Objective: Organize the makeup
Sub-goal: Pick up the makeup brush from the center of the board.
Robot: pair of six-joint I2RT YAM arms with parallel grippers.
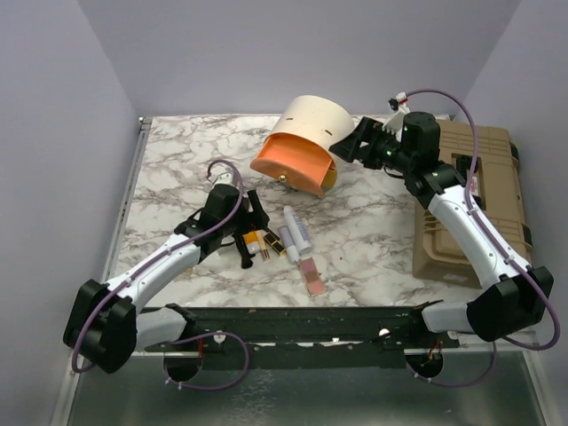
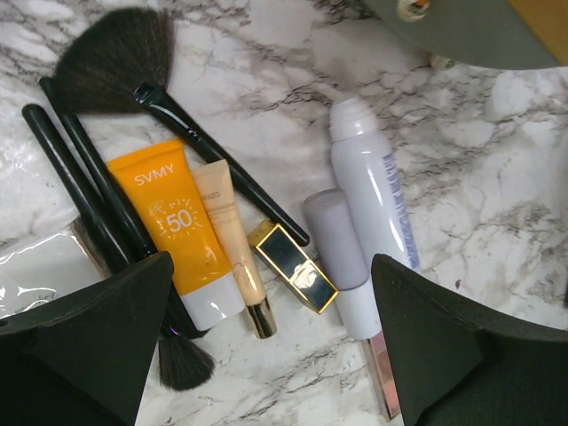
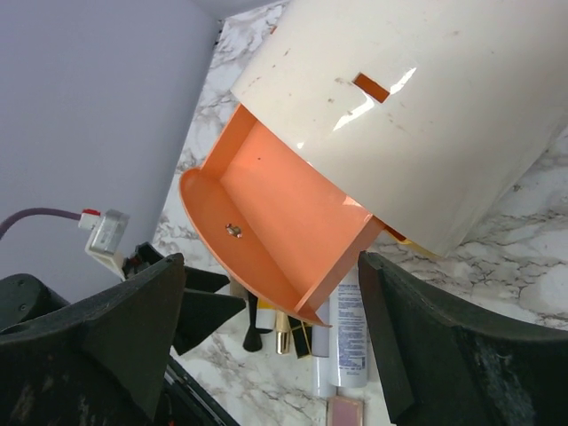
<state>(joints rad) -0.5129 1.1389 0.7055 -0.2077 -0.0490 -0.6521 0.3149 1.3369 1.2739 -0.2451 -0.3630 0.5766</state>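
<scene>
From above, on the veined marble table (image 1: 177,169), my left gripper (image 1: 251,232) hangs wide open over the left end of the makeup (image 1: 286,240), a short row of tubes and sticks near the middle, and it holds nothing. A flat pink palette (image 1: 311,277) lies at the row's near end. Farther off, the round cream case (image 1: 311,129) lies on its side, its orange inside turned near-left. My right gripper (image 1: 342,149) sits just beside its right flank. A ribbed tan toolbox (image 1: 470,204) stands far right.

From my left wrist, my black wedge fingers (image 2: 89,355) frame a glossy orange tube (image 2: 173,235), a slim cream tube (image 2: 232,240), a square gold-and-black lipstick (image 2: 293,266), a lilac-capped tube (image 2: 342,257) and a rounded white bottle (image 2: 368,191), all side by side. Thin black brushes (image 2: 106,71) lie to the left, one of them a soft fan.

From my right wrist, the fingers (image 3: 115,328) are spread wide with nothing gripped. Ahead is the case's smooth slotted shell and its half-round orange shelf.
</scene>
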